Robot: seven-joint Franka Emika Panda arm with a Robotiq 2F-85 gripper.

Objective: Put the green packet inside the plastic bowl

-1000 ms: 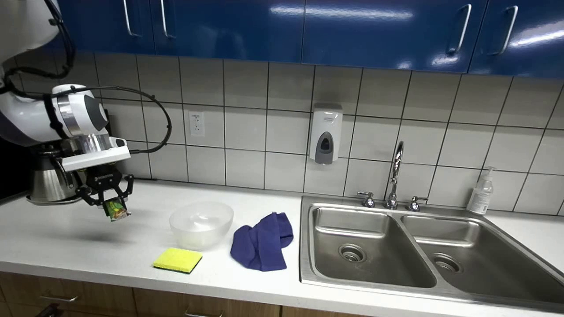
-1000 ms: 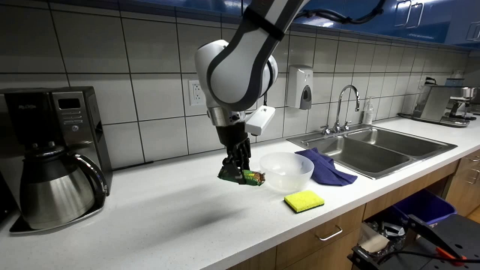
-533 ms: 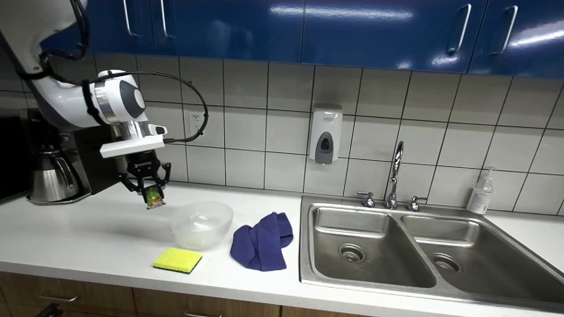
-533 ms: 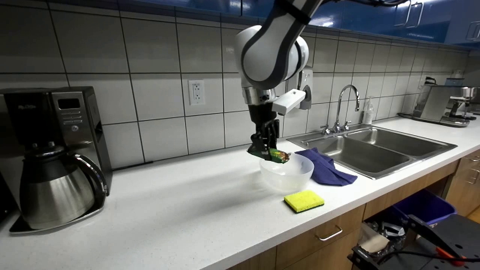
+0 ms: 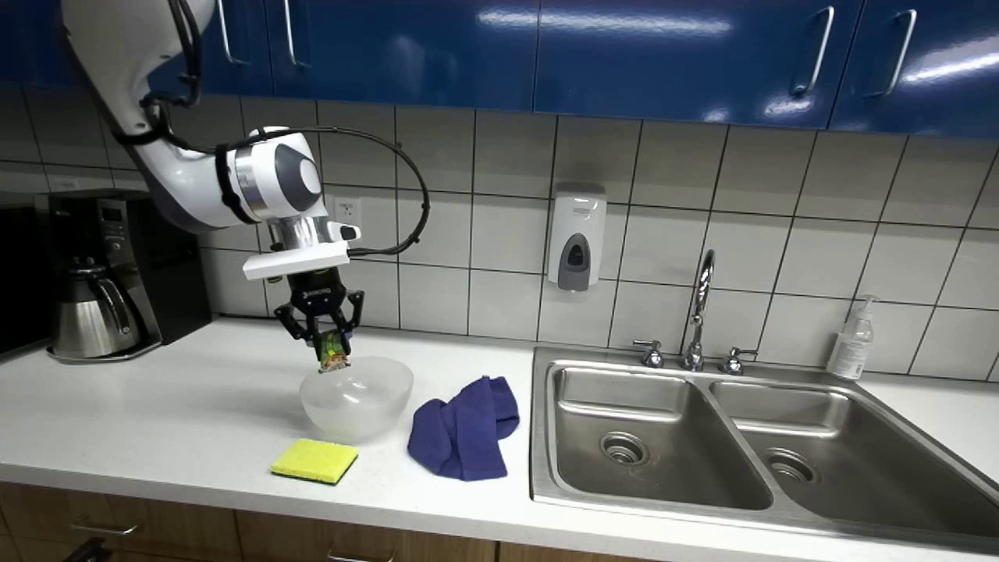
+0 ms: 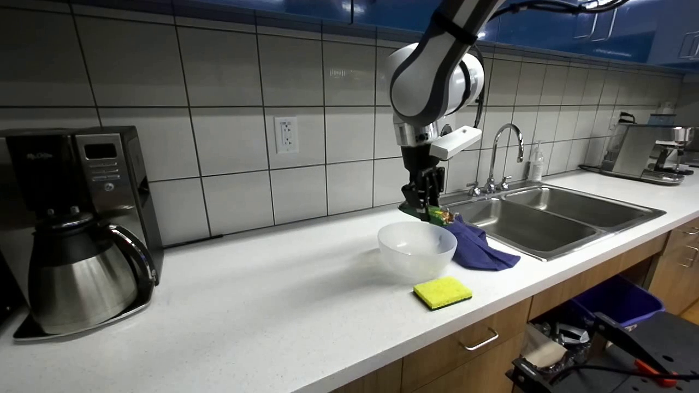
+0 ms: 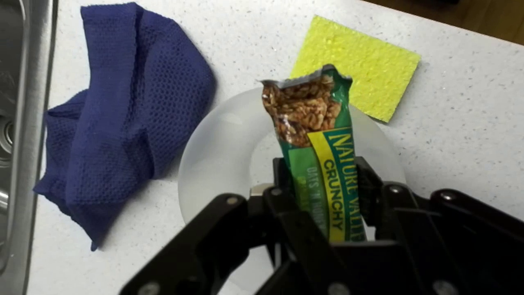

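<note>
OK so, left to right in an exterior view: the coffee maker (image 5: 129,261) and its steel carafe (image 5: 95,321) are well off to the left of the jaws, at the far end of the white desk (image 5: 195,421). Next up is the yellow sponge (image 5: 314,460), dark on its underside, lying flat below the jaws and on the near side of them.

Then the jaws themselves. They point down and they're pinched on the green packet (image 5: 334,351) from both sides, so it's held up off the desk (the wrist view is clear enough to read NATURE and CRUNCHY on it, lol).

The plastic bowl (image 5: 357,414) stands upright just below the jaws and a bit to their right. From the wrist it's right behind the packet, but honestly I can't tell whether the packet is over the opening or level with the back rim, or if they touch.

Keep going right of the jaws and you get a crumpled dark blue cloth (image 5: 466,429), a white soap dispenser (image 5: 577,234) up on the tiled wall (image 5: 433,226), the double sink (image 5: 544,437) with its faucet (image 5: 702,300), and a pump bottle (image 5: 853,343) furthest out.
</note>
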